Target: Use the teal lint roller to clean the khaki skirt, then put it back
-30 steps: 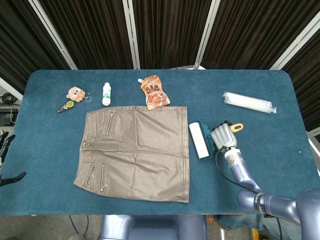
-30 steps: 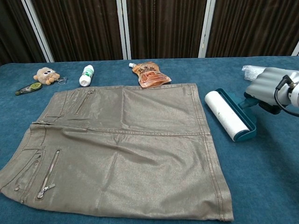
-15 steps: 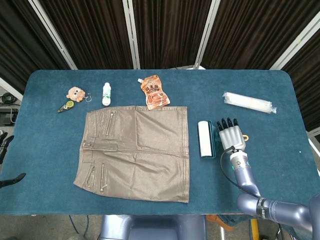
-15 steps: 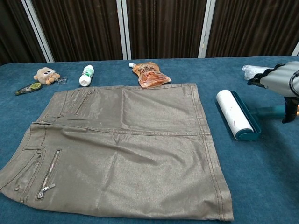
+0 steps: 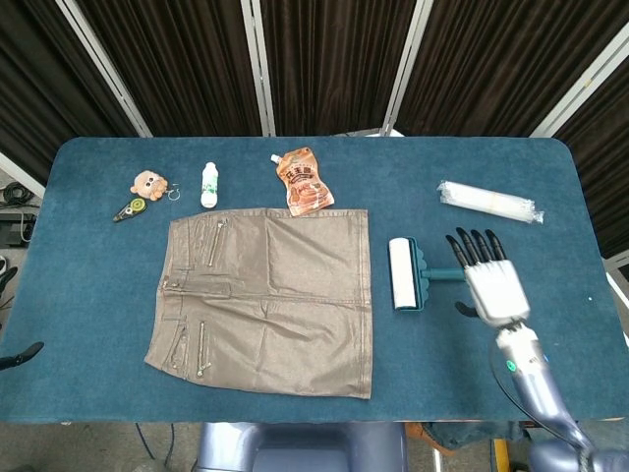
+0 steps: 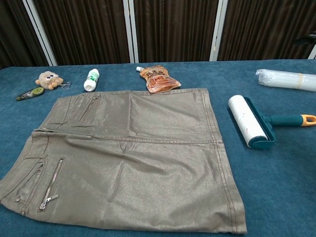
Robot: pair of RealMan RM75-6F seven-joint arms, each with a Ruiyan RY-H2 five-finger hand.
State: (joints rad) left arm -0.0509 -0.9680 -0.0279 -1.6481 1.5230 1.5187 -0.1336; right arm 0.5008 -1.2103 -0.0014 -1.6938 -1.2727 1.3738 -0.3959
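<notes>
The khaki skirt (image 5: 265,290) (image 6: 123,153) lies flat in the middle of the blue table. Just right of its hem side lies the teal lint roller (image 5: 405,273) (image 6: 251,121), white roll toward the skirt, with its handle (image 6: 289,120) pointing right and nothing touching it. My right hand (image 5: 488,280) hovers to the right of the handle with its fingers spread and nothing in it; the chest view shows only a dark fingertip of it. Of my left hand only a dark tip (image 5: 24,351) shows at the table's left edge.
Along the far side sit a plush toy (image 5: 147,182), a small tape dispenser (image 5: 128,208), a white bottle (image 5: 208,184) and an orange pouch (image 5: 305,180). A clear plastic roll (image 5: 488,202) (image 6: 285,79) lies at the back right.
My right hand has let go of the roller's handle, opened and drawn away to the right and up. The roller swung straight and now lies still beside the skirt.
</notes>
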